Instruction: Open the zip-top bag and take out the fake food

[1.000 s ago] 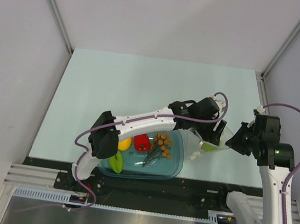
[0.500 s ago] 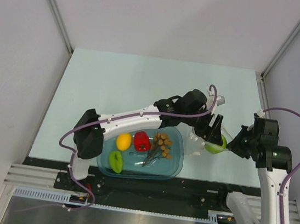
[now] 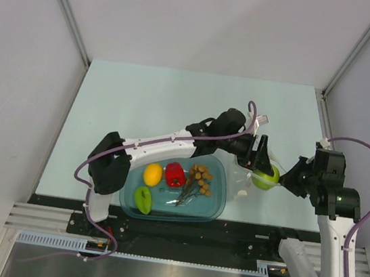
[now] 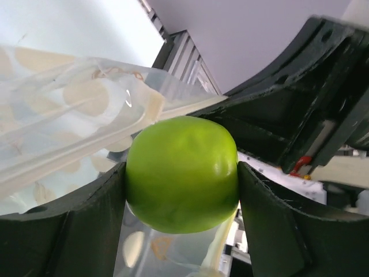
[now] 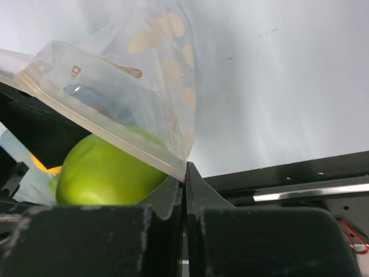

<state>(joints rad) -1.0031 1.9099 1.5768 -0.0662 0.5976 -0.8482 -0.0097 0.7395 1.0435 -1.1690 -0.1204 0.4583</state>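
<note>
The clear zip-top bag (image 3: pixel 239 181) with white dots lies just right of the teal tub; it also shows in the left wrist view (image 4: pixel 69 115) and the right wrist view (image 5: pixel 138 86). My left gripper (image 3: pixel 262 170) is shut on a green apple (image 3: pixel 265 177), held at the bag's mouth; the apple fills the left wrist view (image 4: pixel 181 173) and shows in the right wrist view (image 5: pixel 106 173). My right gripper (image 3: pixel 290 178) is shut on the bag's rim (image 5: pixel 183 167). A yellow fruit (image 3: pixel 153 174), a red piece (image 3: pixel 175 175), a green piece (image 3: pixel 142 200) and the orange-brown bunch (image 3: pixel 199 178) lie in the tub.
The teal translucent tub (image 3: pixel 215 207) stands at the table's near edge, left of the bag. The left arm (image 3: pixel 163 146) reaches over the tub's back rim. Grey walls enclose the table on three sides.
My left gripper has risen, with the green apple still at the bag's mouth. My right gripper has shifted slightly, still holding the bag's rim.
</note>
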